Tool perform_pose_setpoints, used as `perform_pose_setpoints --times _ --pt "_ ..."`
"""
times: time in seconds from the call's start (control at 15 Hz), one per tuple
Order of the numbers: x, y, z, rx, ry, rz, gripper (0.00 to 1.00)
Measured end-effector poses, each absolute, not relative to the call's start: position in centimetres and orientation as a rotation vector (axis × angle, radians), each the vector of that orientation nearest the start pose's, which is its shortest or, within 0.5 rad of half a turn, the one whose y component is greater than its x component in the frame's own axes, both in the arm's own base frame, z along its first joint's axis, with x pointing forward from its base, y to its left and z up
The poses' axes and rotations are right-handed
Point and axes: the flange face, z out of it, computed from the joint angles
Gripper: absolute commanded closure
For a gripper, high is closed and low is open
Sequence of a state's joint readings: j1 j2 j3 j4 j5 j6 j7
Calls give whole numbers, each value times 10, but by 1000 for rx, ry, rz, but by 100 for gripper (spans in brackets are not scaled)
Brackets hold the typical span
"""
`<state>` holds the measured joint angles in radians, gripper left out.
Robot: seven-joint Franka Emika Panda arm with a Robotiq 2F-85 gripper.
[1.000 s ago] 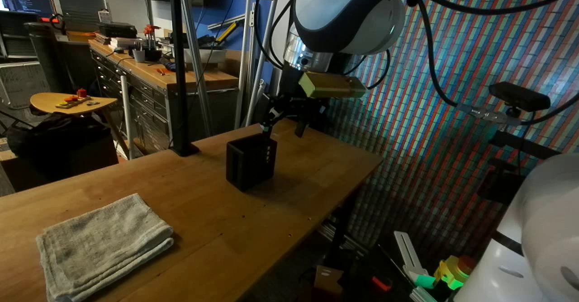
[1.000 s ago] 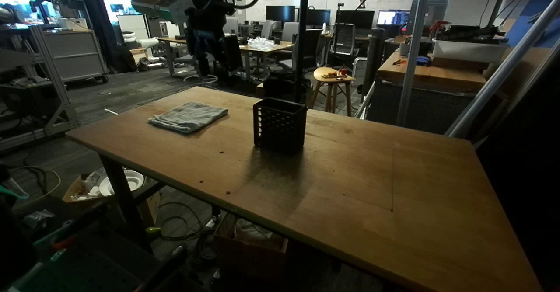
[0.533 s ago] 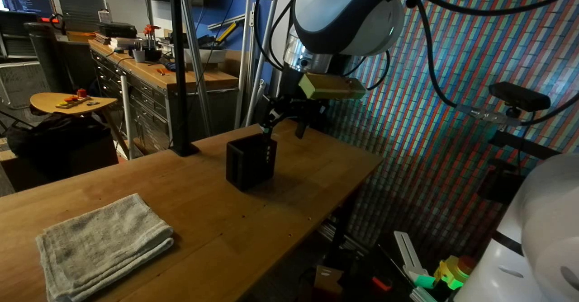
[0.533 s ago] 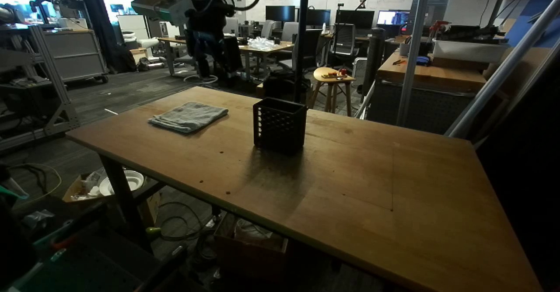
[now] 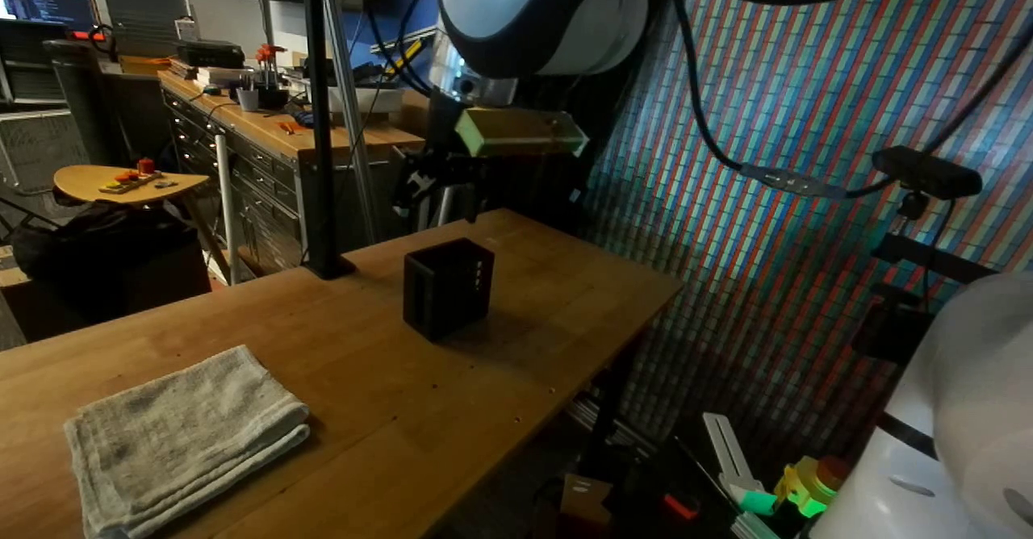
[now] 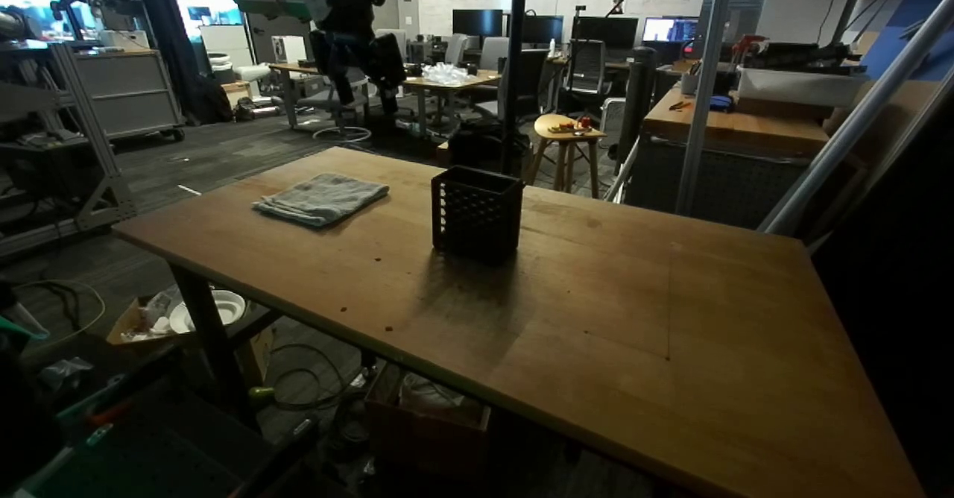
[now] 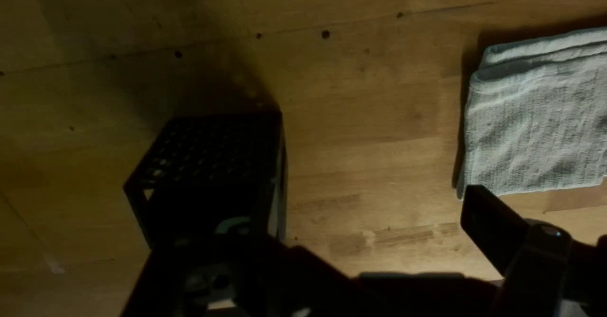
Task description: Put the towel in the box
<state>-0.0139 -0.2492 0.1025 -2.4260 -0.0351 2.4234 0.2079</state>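
Observation:
A folded grey towel (image 5: 186, 434) lies flat on the wooden table, seen in both exterior views (image 6: 322, 200) and at the right of the wrist view (image 7: 540, 122). A black box (image 5: 445, 290) with perforated walls and an open top stands upright on the table, apart from the towel. It shows in both exterior views (image 6: 477, 215) and at the lower left of the wrist view (image 7: 213, 151). My gripper (image 5: 437, 212) hangs in the air above table height, touching neither. Its fingers are spread with nothing between them (image 6: 368, 103). In the wrist view the dark left finger overlaps the box's near part.
A black upright post (image 5: 323, 200) stands at the table's far edge near the box. The wooden table (image 6: 633, 297) has a drop at its edges. A stool (image 6: 568, 129) and a drawer workbench (image 5: 250, 168) stand beyond it. A patterned wall (image 5: 807, 224) is behind the arm.
My gripper has moved left and up, away from over the box's edge, in an exterior view. The towel and box have not moved. The fingers stay spread.

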Motion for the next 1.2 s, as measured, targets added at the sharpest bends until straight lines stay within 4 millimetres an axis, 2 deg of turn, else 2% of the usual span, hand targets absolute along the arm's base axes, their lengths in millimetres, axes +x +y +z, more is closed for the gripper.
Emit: perform_pose_setpoints --times 0.27,0.47,0.8,1.0,1.2 --pt "519 103 416 -3154 17 -447 0" --pt "547 136 399 -3165 -49 -442 0" --pt "583 194 349 -3146 -128 -383 0" --pt "596 230 319 -3120 -187 -371 0" --pt "604 256 290 -3103 -241 -363 0"
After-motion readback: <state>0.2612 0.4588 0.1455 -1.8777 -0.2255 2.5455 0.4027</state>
